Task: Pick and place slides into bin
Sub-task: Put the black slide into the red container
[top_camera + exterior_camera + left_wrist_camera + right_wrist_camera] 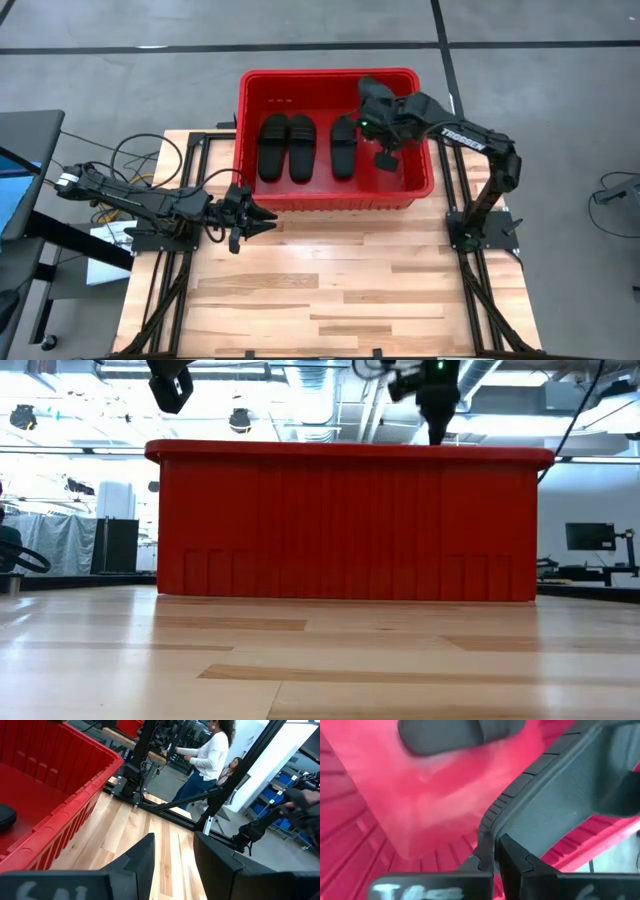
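High view: three slides (300, 147) flat on the floor of the bin (250, 180), side by side toward its left and middle. Fourth slide (378, 95) up in the air over the bin's right far corner, clenched by the right pincer (385, 125). Right wrist view: fingers (512, 857) closed tight on a thin edge of the fourth slide, most of the shoe hanging out beyond the grip, red floor below with another slide blurred at the picture's edge. Left pincer (262, 218) parked over the surface (340, 300) just in front of the bin's near wall, released, nothing between the fingers, seen parted in left wrist view. Low view: only the bin's front wall, contents hidden.

Risks, judged from here:
- Thin edge grip, so likely swing or slip before release; early drop fine only while over the bin.
- Slide sits close to the far-right rim; release there could catch the rim and tip it out behind the bin.
- Lowering too far could jam the hanging end into the wall or onto the nearest placed slide.
- Left pincer near the front wall; any forward move could nudge the bin.
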